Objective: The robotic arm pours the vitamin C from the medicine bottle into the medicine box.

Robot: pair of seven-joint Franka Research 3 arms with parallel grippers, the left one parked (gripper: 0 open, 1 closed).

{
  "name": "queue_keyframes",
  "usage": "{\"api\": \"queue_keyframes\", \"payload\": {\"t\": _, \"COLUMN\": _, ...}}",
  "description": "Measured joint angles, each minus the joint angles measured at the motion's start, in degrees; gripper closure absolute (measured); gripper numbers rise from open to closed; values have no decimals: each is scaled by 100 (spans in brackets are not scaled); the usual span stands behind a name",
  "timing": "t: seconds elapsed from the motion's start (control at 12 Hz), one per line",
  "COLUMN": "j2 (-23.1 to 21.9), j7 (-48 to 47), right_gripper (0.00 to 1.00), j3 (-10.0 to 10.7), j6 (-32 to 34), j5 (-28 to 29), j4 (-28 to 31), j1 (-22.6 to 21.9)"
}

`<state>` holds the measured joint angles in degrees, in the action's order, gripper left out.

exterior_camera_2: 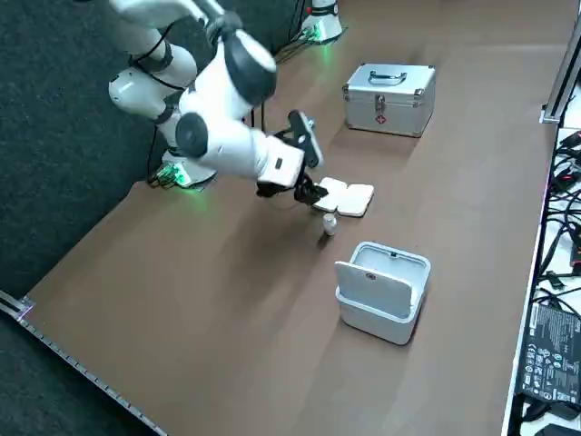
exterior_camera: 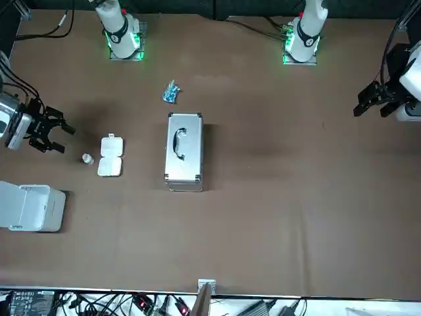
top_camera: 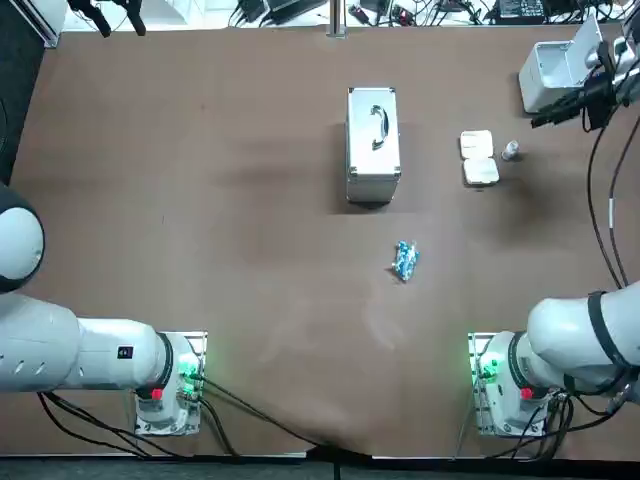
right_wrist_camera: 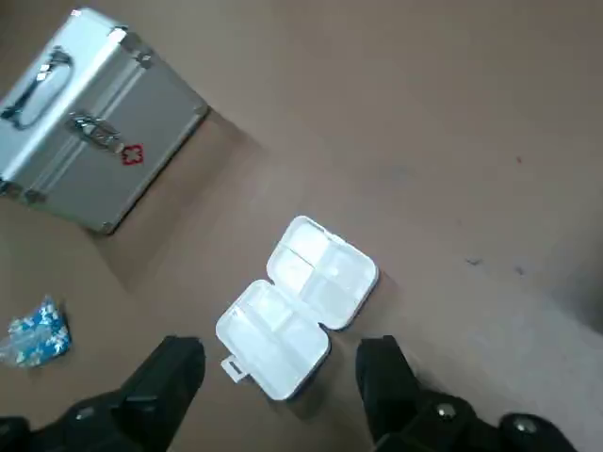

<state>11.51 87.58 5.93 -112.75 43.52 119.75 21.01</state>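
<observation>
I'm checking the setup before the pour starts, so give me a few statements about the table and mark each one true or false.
1. The medicine box lies open on the table. True.
2. The right gripper is shut on the medicine bottle. False: it is open and empty, and the bottle stands on the table beside the box.
3. The metal case has its lid raised. False: it is shut, handle up.
4. A blue packet lies apart from the case. True.
</observation>
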Motion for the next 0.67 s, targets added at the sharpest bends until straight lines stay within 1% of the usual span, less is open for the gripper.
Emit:
{"api": "queue_keyframes", "payload": {"t": 0.08, "j2": -240, "j7": -904, "right_gripper": 0, "j3": -8, "j6": -203, "j5": -452, "j4": -9, "j1": -294}}
{"api": "queue_keyframes", "payload": {"t": 0.25, "j2": -418, "j7": -1967, "right_gripper": 0, "j3": -15, "j6": -303, "j5": -1051, "j4": -88, "j1": -603}}
{"api": "queue_keyframes", "payload": {"t": 0.5, "j2": -528, "j7": -3508, "right_gripper": 0, "j3": -26, "j6": -414, "j5": -2219, "j4": -465, "j1": -1063}}
{"api": "queue_keyframes", "payload": {"t": 0.67, "j2": -530, "j7": -4325, "right_gripper": 0, "j3": -39, "j6": -538, "j5": -2833, "j4": -705, "j1": -1387}}
